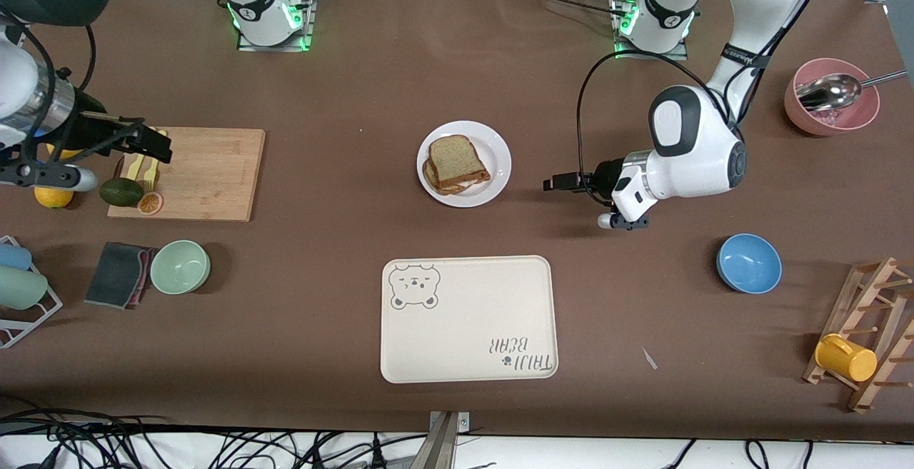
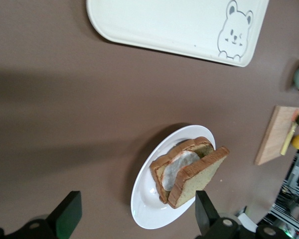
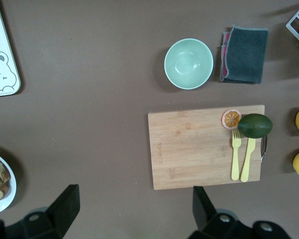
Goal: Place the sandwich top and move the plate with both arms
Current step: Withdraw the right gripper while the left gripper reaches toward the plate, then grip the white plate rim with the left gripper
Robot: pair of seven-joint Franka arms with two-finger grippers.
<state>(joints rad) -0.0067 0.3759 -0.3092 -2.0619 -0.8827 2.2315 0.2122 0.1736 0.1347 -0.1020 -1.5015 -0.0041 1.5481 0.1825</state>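
The sandwich top [image 1: 454, 156] lies tilted on the slice with the fried egg [image 1: 437, 178], both on the white plate [image 1: 493, 148] in the middle of the table. In the left wrist view the sandwich top [image 2: 202, 174] leans on the egg slice [image 2: 182, 162] on the plate [image 2: 149, 201]. My left gripper [image 1: 555, 183] is open and empty over bare table beside the plate, toward the left arm's end; it also shows in the left wrist view [image 2: 135, 216]. My right gripper [image 1: 158, 144] is open and empty over the cutting board [image 1: 207, 169]; it also shows in the right wrist view [image 3: 134, 206].
The cream bear tray [image 1: 468, 319] lies nearer the camera than the plate. The board holds an avocado [image 1: 120, 192], an orange slice [image 1: 150, 203] and a yellow fork and knife. Around stand a green bowl [image 1: 180, 266], grey cloth [image 1: 118, 274], blue bowl [image 1: 748, 263], pink bowl [image 1: 832, 108] and mug rack [image 1: 867, 344].
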